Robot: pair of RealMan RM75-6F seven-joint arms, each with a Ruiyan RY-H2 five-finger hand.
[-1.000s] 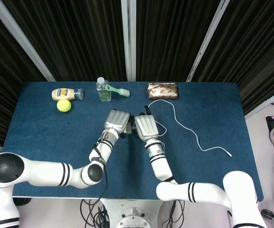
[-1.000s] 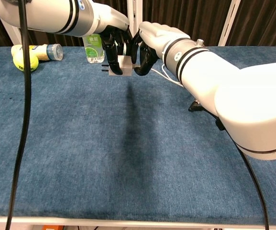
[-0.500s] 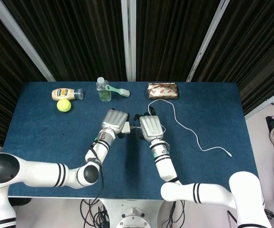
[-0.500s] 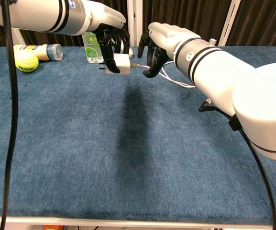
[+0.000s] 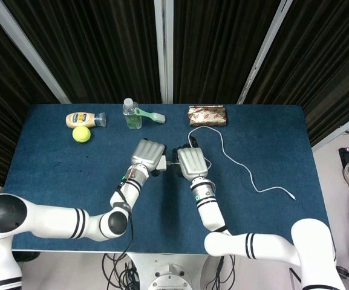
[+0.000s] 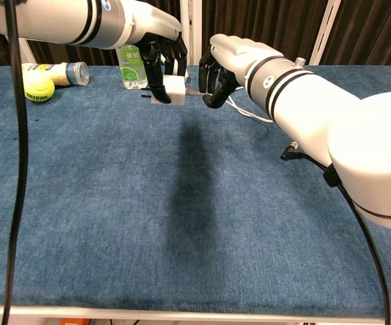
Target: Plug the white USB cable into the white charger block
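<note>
— What's closest to you right now?

— Bare blue bench [image 6: 181,223] in front of me, then my two robot hands raised over its middle. My left robot hand [image 6: 160,51] grips the white charger block [image 6: 169,89], fingers wrapped over its top and sides. My right robot hand [image 6: 215,68] has its fingers curled around the plug end of the white cable [image 5: 238,162]; I judge it pinches the plug, though the fingers hide most of it.

— What has changed in the last second?

— A second ago the two hands were pressed together with the block squeezed between them. Then my right hand backed off and a short metal tip showed in the gap. Now it is still backed off, and part of the plug shows plainly between block and fingers. I take that as lining up for another push, not a finished insertion; I cannot tell if the tip is in the port.

— Which way do the parts point?

— The block's prongs point to my left and its port faces right, towards the plug. The plug's long axis runs left to right across the bench, roughly in line with the port.

— And further back?

— The cable loops away to the right, its free end lying on the bench. Along the far edge sit a tennis ball [image 5: 81,134], a sauce bottle [image 5: 84,119], a small clear bottle [image 5: 130,115] and a wrapped packet [image 5: 207,115].
</note>
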